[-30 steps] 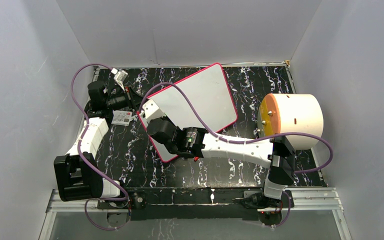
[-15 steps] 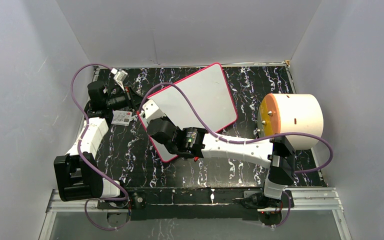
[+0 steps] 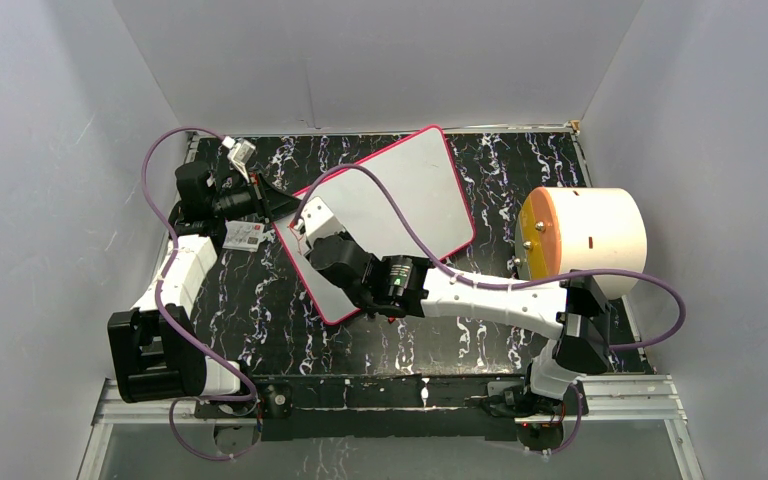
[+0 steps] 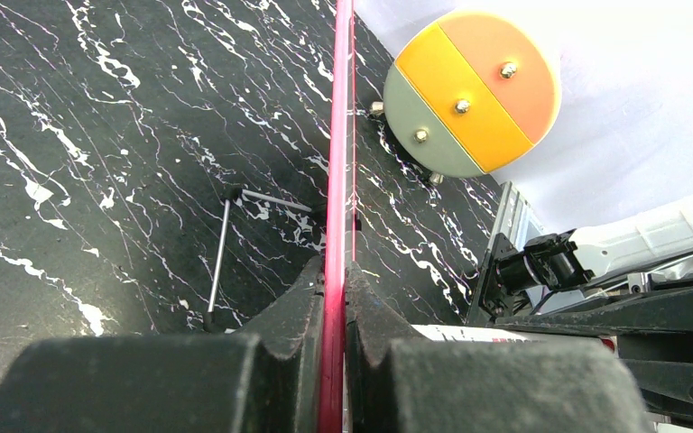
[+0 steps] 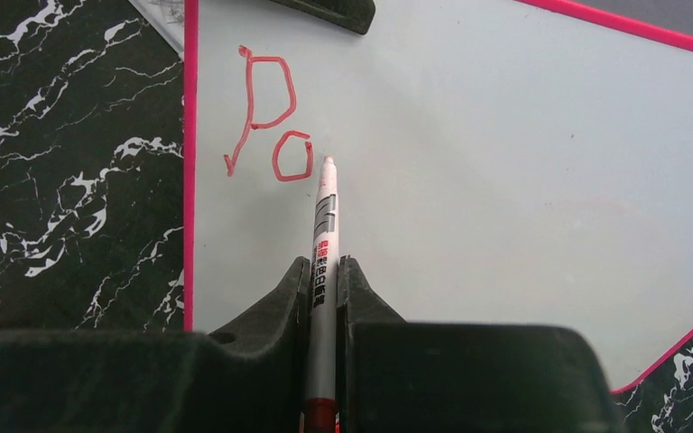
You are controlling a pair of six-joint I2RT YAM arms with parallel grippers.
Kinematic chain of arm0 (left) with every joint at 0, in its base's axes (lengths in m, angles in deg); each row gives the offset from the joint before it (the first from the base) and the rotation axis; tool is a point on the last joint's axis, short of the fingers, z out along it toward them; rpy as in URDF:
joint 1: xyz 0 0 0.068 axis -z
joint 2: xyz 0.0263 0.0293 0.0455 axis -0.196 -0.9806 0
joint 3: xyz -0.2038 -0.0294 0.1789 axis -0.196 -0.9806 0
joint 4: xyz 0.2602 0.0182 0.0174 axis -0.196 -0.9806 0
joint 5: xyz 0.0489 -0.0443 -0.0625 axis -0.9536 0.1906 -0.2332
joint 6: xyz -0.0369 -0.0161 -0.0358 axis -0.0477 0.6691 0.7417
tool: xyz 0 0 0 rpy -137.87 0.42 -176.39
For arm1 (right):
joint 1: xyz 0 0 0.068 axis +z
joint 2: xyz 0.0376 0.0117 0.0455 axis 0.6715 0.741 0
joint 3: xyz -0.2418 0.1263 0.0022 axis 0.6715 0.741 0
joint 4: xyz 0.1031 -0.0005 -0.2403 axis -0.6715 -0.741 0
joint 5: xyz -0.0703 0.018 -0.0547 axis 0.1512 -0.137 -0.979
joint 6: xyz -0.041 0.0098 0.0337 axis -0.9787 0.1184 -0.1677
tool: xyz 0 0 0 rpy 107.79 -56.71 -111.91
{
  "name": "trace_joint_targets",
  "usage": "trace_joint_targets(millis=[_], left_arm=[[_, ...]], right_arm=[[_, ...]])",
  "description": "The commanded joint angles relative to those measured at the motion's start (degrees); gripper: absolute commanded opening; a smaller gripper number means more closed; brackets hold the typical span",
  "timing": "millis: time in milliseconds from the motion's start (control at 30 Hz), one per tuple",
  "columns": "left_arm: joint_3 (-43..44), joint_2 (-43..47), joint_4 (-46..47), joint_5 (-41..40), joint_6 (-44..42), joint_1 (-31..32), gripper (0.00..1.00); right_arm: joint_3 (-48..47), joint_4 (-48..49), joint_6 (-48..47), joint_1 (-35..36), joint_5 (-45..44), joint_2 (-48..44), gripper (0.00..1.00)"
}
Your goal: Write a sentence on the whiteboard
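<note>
Whiteboard, large, flat, white and rectangular with a thin pink-red frame [image 3: 400, 190], sits skewed on the black marbled table [image 3: 260, 310]. The left gripper [image 3: 278, 203] is at its left corner and the right gripper [image 3: 305, 228] over its left part.

Left wrist view: the left gripper is clamped on the whiteboard's pink edge.

Right wrist view: the right gripper grasps a white marker pen [image 5: 325, 216], its tip just right of the red handwritten sentence [image 5: 271, 126], which reads "Po" near the whiteboard's left edge.

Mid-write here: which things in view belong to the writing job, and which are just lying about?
In the job: whiteboard, clamped by left claw; marker in right claw; red "Po" already written.
Lying about: white drum, small printed card, thin metal rod.
</note>
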Motion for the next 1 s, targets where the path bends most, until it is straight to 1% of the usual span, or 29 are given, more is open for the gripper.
trace_joint_targets(millis=[0,200,967], left_arm=[[-1.2,-0.9,-2.2,-6.1,-4.0,-0.4,0.00],[-1.1,-1.0,-2.2,-5.9,-4.0,-0.4,0.00],[-1.1,-1.0,-2.2,-5.7,-4.1,-0.5,0.00]], right_arm=[[0.5,4.1,-0.5,-0.3,-1.6,-2.5,0.00],[0.6,4.6,-0.4,-0.3,-3.1,-2.0,0.00],[0.7,7.1,-1.4,-0.8,-3.3,-0.9,0.00]])
